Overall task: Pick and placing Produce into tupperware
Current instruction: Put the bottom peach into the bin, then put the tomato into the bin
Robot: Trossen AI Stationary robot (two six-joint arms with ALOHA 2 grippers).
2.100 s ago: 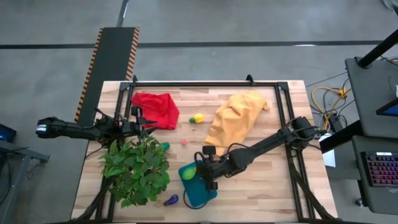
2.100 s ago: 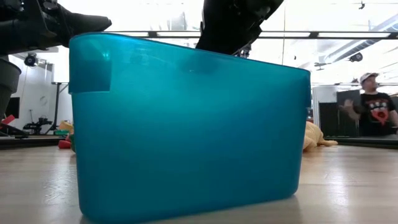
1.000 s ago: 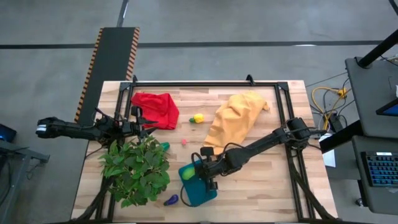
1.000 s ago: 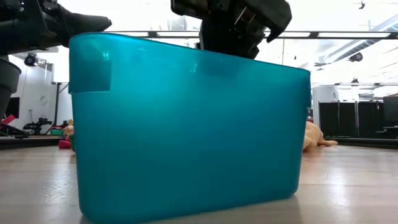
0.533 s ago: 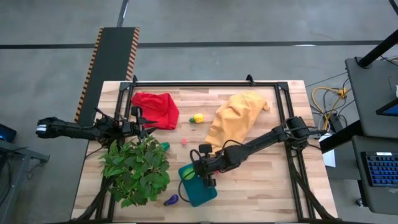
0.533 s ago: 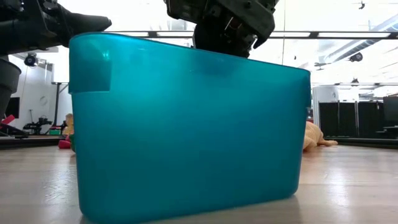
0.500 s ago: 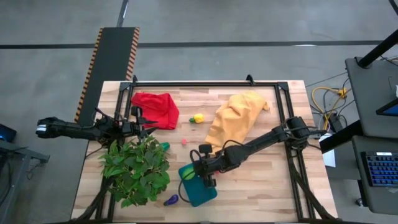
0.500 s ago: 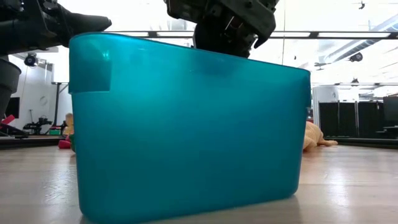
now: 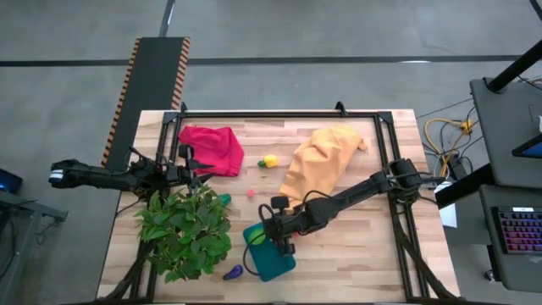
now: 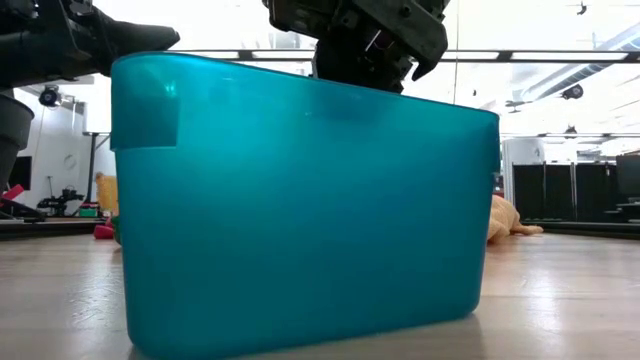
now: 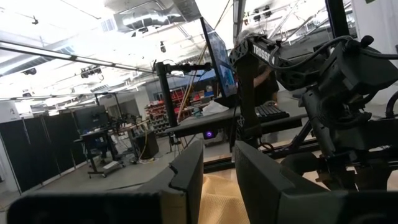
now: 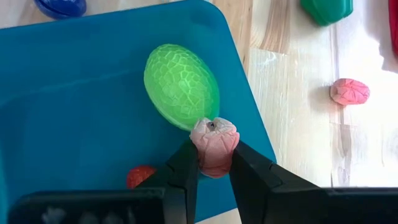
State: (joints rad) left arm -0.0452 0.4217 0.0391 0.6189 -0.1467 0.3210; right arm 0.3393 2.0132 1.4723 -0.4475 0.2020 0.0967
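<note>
The table (image 9: 356, 254) carries the teal tupperware (image 9: 273, 263) near the middle of its front edge, with the leafy plant (image 9: 186, 229) beside it toward the front-left corner and 2 cloths, red (image 9: 212, 148) and yellow-orange (image 9: 322, 161), along the back edge.

The main risk, as I judge it: the right gripper (image 12: 213, 163) pinches a small pink piece (image 12: 214, 143) above the container wall nearest the table's middle, not over its centre. Let go here, the piece could strike the rim or glance off the large green fruit (image 12: 181, 84) already inside and land on the wood. A red piece (image 12: 140, 175) also lies in the container.

The right arm reaches diagonally from the right edge, its wrist bent down over the tupperware, jaws pressed on the pink piece. The left arm waits over the left edge, level with the table; its fingers (image 11: 186, 180) stand slightly apart, holding nothing.

Still outside: a yellow piece (image 9: 270, 160), a second pink piece (image 12: 349, 91), a dark green one (image 12: 328, 9) and a purple one (image 9: 233, 272).
</note>
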